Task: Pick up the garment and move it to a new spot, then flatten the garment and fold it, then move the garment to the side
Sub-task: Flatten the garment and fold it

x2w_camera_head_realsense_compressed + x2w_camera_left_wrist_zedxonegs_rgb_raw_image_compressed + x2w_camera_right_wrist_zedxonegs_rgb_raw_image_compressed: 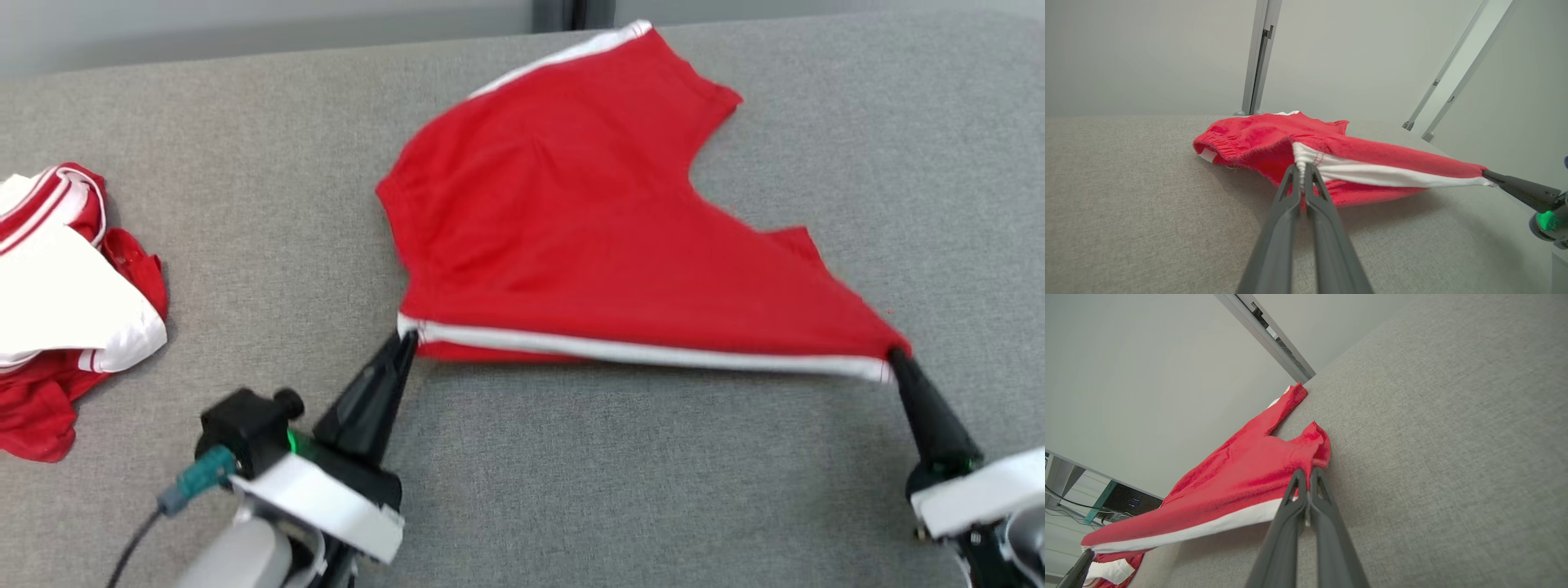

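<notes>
- The garment [588, 237], a pair of red shorts, is held by its near edge between the two grippers. The rest of it lies spread on the surface beyond their fingertips.
- A white stripe [653, 353] runs along that near edge, pulled straight and taut from one gripper to the other.
- The left gripper [406, 339] is clamped on the stripe's end next to the elastic waistband [1216, 149]. In the left wrist view, bunched white cloth sits pinched between its closed tips.
- The right gripper [896, 355] is clamped on the stripe's other end, at the corner of a leg hem. In the right wrist view, the white edge disappears between its closed tips.
- The held edge is raised a little, and in the left wrist view a shadow lies under it on the cloth-covered top.
- Ahead of the right gripper, the nearer leg ends just past the fingertips. The second leg reaches away towards the far edge of the surface.
- A grey woven surface [653, 474] lies under both grippers and the garment.
- A crumpled heap of red and white clothing [57, 310] lies well out to the left gripper's outer side, apart from the garment.
- A teal plug [196, 482] with a dark cable sits on the left wrist, with a green light glowing beside it.
- Beyond the garment's far end are a pale wall [1147, 53] and an upright metal post [1257, 57].
</notes>
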### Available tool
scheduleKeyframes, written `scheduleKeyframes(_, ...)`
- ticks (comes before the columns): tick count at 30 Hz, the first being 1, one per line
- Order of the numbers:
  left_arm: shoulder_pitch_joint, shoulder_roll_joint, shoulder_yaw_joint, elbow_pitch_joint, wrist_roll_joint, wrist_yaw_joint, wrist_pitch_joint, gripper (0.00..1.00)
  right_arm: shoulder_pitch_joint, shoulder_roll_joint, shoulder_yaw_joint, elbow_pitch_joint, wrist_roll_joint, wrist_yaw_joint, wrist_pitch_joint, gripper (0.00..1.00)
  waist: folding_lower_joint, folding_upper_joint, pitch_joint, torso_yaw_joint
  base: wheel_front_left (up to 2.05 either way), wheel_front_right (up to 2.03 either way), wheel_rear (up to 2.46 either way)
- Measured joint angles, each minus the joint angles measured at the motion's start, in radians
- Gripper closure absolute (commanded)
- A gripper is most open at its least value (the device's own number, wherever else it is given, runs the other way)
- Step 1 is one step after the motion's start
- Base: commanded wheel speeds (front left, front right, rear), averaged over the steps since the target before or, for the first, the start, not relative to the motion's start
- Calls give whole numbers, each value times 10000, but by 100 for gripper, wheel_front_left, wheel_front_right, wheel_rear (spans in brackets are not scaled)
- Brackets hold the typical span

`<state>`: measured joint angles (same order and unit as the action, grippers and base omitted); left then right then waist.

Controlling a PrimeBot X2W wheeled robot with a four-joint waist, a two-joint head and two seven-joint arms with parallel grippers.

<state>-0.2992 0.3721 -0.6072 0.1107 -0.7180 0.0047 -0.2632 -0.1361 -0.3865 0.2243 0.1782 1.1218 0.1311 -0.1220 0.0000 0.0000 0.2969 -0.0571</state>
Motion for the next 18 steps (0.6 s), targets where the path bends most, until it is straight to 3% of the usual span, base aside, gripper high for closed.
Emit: scheduleKeyframes(18, 3465, -1058, 1099, 591, 671, -581, 0, 100, 4129, 1967, -1737, -1220, -1524, -2, 1524, 100, 1, 0, -1392, 285, 0, 0, 0)
